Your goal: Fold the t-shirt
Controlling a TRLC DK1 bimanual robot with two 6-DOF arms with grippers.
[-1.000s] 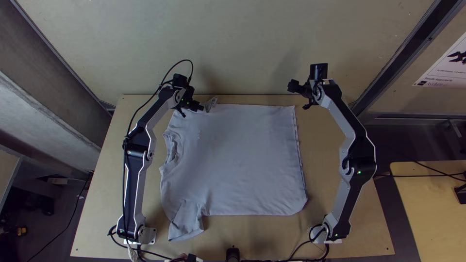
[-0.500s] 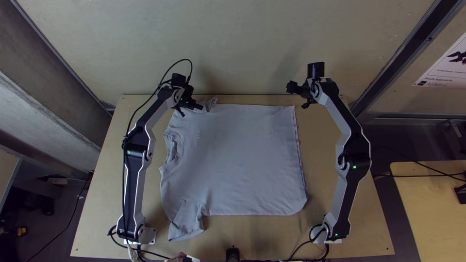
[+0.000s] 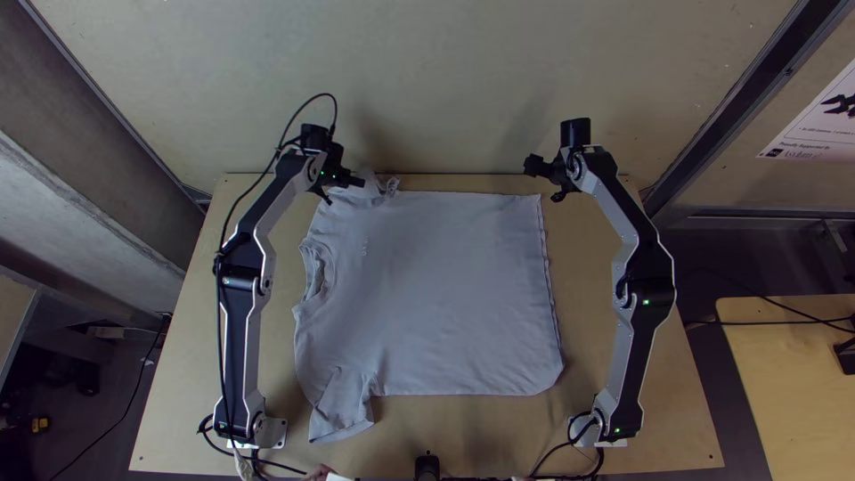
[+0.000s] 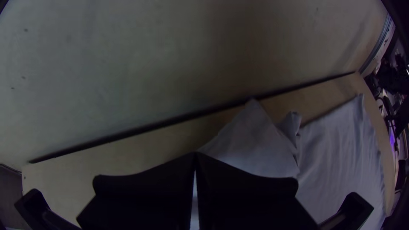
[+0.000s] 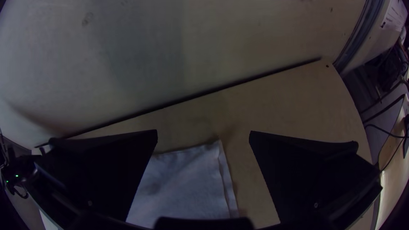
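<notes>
Pinching one t-shirt [image 3: 436,294] (spread out) are the left gripper's [image 3: 345,190] two fingers [image 4: 140,187].

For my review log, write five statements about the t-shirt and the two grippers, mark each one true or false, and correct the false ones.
1. The t-shirt lies spread on the table, its body not folded over. True.
2. The right gripper is shut. False: its fingers are wide apart.
3. The fingers of the left gripper are together. True.
4. The collar is on the right arm's side. False: it faces the left arm, and the hem is on the right arm's side.
5. The near sleeve is tucked under the shirt's body. False: it lies out toward the table's near edge.
</notes>
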